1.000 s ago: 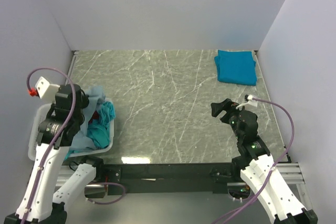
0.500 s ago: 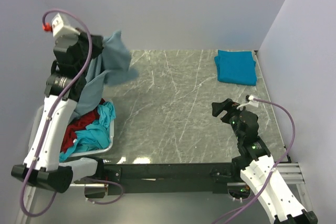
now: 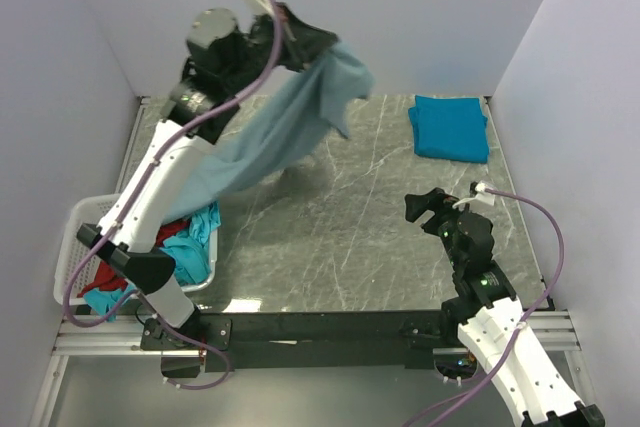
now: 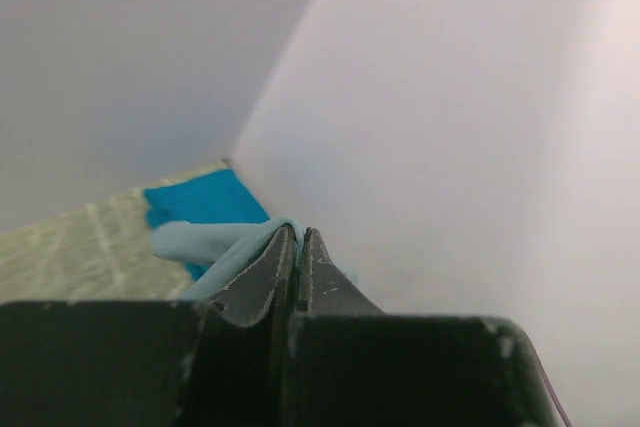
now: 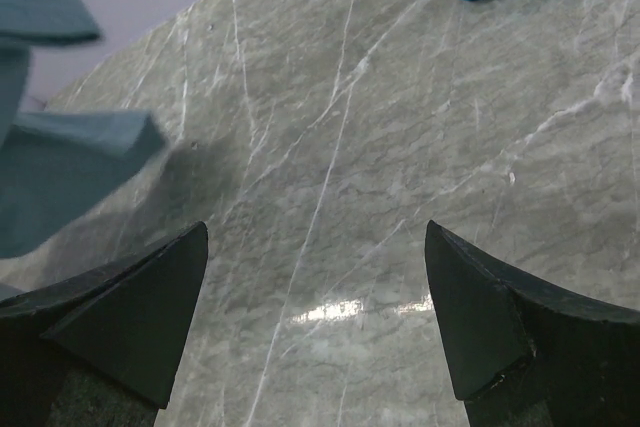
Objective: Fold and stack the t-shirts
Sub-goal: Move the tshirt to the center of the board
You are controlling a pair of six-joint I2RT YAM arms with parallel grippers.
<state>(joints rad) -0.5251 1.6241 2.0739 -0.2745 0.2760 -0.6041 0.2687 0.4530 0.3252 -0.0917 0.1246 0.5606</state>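
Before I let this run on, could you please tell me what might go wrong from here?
The left end effector pinches only a thin fold of the grey-blue shirt, so the cloth may slip free. Its hanging tail ends near the basket and might snag on the rim.

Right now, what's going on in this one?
The left fingers are shut on a grey-blue t-shirt, holding it high above the far middle of the table, its cloth trailing down toward the laundry basket, where a red shirt and a turquoise shirt lie. The right fingers stand open above bare table, holding nothing. A teal-blue shirt lies folded in the far right corner.
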